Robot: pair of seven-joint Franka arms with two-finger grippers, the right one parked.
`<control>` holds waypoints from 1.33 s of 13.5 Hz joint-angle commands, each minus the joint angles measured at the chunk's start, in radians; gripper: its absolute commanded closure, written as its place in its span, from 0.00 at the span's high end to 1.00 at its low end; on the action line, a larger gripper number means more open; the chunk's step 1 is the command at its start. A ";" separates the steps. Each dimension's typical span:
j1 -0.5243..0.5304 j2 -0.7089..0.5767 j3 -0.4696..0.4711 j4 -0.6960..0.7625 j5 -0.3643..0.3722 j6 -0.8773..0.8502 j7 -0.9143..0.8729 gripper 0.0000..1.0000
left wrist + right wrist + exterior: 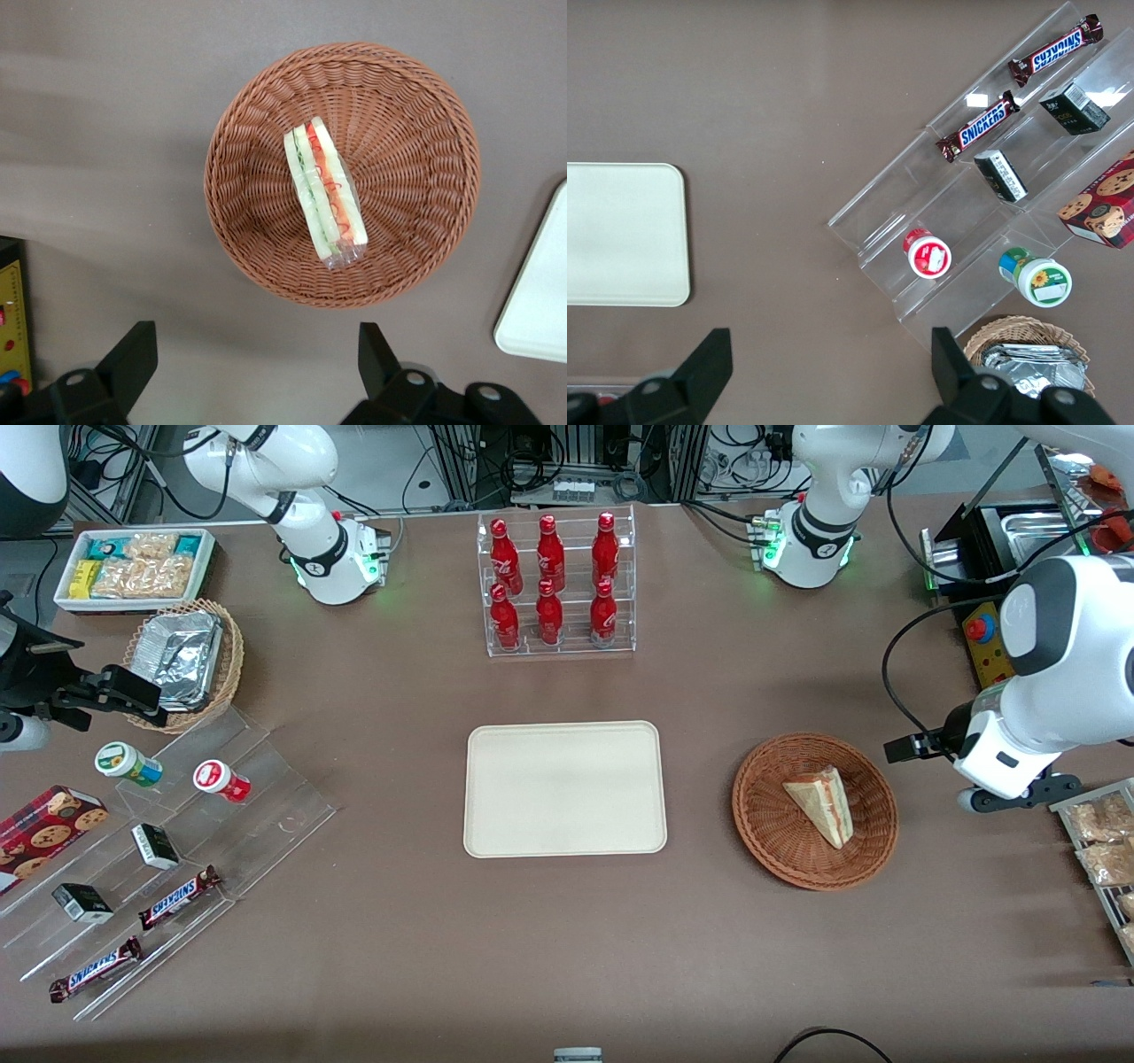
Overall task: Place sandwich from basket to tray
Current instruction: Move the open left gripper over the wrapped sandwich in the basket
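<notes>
The sandwich (822,804), a pale wedge with red, orange and green layers, lies in the round reddish-brown wicker basket (762,824). The left wrist view shows the sandwich (323,195) in its clear wrap, cut edge up, in the middle of the basket (416,115). The cream-white tray (565,788) lies flat and bare beside the basket, toward the parked arm's end; its corner shows in the left wrist view (540,292). My left gripper (905,748) hovers just off the basket's rim, toward the working arm's end. The gripper (255,359) is open wide and holds nothing.
A clear rack of red bottles (556,584) stands farther from the front camera than the tray. A stepped acrylic stand with snacks (159,850), a tan basket of foil containers (186,660) and a white snack bin (133,567) lie toward the parked arm's end. A rack of packets (1103,850) stands by the working arm.
</notes>
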 commanded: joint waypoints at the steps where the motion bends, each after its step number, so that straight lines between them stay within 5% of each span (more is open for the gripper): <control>1: 0.009 -0.043 -0.008 -0.096 -0.002 0.082 -0.050 1.00; 9: -0.006 -0.106 -0.010 -0.309 -0.011 0.297 -0.117 1.00; 18: -0.026 -0.092 -0.021 -0.378 -0.013 0.412 -0.238 1.00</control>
